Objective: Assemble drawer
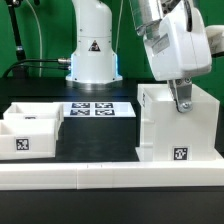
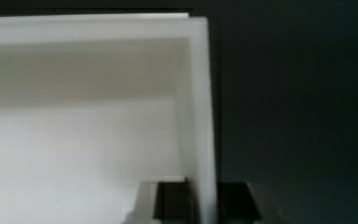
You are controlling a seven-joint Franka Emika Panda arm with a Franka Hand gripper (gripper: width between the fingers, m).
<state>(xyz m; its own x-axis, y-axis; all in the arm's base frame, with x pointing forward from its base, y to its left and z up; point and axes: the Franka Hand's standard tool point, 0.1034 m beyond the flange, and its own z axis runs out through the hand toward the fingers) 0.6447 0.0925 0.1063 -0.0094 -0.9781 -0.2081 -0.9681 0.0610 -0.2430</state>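
Clamping the shell (image 1: 175, 135) (image 2: 87, 110)
The tool (image 1: 181, 106) (image 2: 202, 205) pinched its upper wall, near the bench's (image 1: 100, 145) camera-side edge.

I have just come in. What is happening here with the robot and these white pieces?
The arm's gripper is at the top edge of the tall white shell, on the exterior view's right. In the wrist view its fingers sit on either side of one thin wall of the shell and appear closed on it. The two small trays lie on the exterior view's left, not yet in the shell. The marker board lies behind, between them.
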